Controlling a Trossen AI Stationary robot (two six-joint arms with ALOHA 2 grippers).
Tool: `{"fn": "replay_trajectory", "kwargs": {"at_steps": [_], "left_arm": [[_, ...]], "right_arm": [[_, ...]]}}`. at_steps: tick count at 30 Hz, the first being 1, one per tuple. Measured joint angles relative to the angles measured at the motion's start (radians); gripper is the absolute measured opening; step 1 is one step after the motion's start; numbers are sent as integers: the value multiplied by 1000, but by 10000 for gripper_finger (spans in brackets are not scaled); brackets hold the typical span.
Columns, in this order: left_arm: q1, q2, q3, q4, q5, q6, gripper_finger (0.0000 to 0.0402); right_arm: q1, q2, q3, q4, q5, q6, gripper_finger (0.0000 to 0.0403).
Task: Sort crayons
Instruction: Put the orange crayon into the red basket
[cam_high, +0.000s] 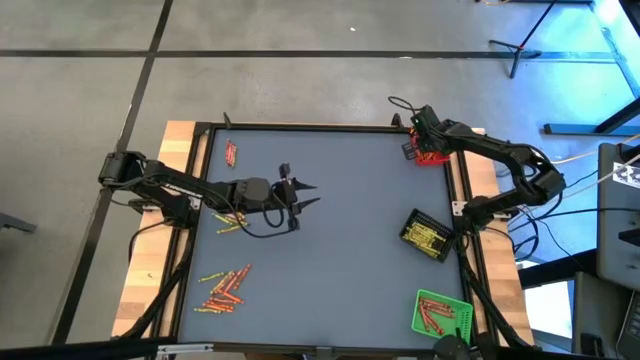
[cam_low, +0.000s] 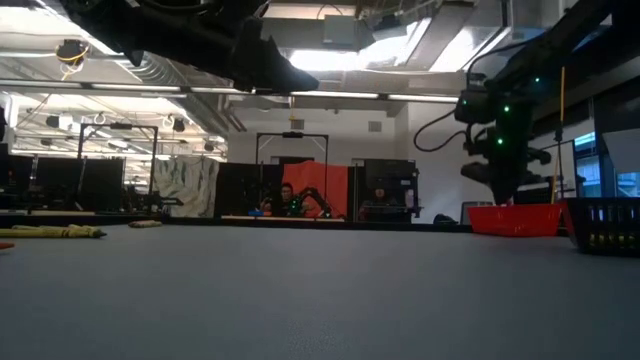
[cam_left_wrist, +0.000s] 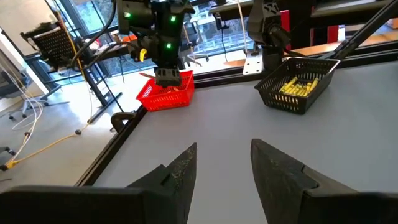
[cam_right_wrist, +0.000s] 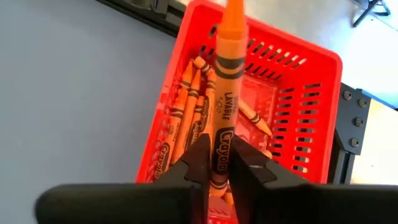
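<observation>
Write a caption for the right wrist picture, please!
Right gripper holds an orange crayon over the red tray of orange crayons.

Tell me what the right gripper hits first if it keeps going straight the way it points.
Probably the orange crayons lying in the red basket: the right gripper, with an orange crayon between its fingers, points down into it. Depth is unclear.

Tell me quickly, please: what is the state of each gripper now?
Left gripper: open, holding nothing, above the table.
Right gripper: shut on an orange crayon, over the red basket.
</observation>
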Motion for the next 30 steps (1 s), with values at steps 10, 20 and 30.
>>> {"fn": "replay_trajectory", "kwargs": {"at_steps": [10,20,30], "left_arm": [[0,-1,0,46,-29,0,136],[15,-1,5,-96,-228,-39,136],[231,-1,208,-807,-257,-269,136]], "right_arm": [[34,-35,75,-94,5,-4,179],[429,-228,23,244,-17,-30,193],[738,-203,-94,581,-16,-70,193]]}}
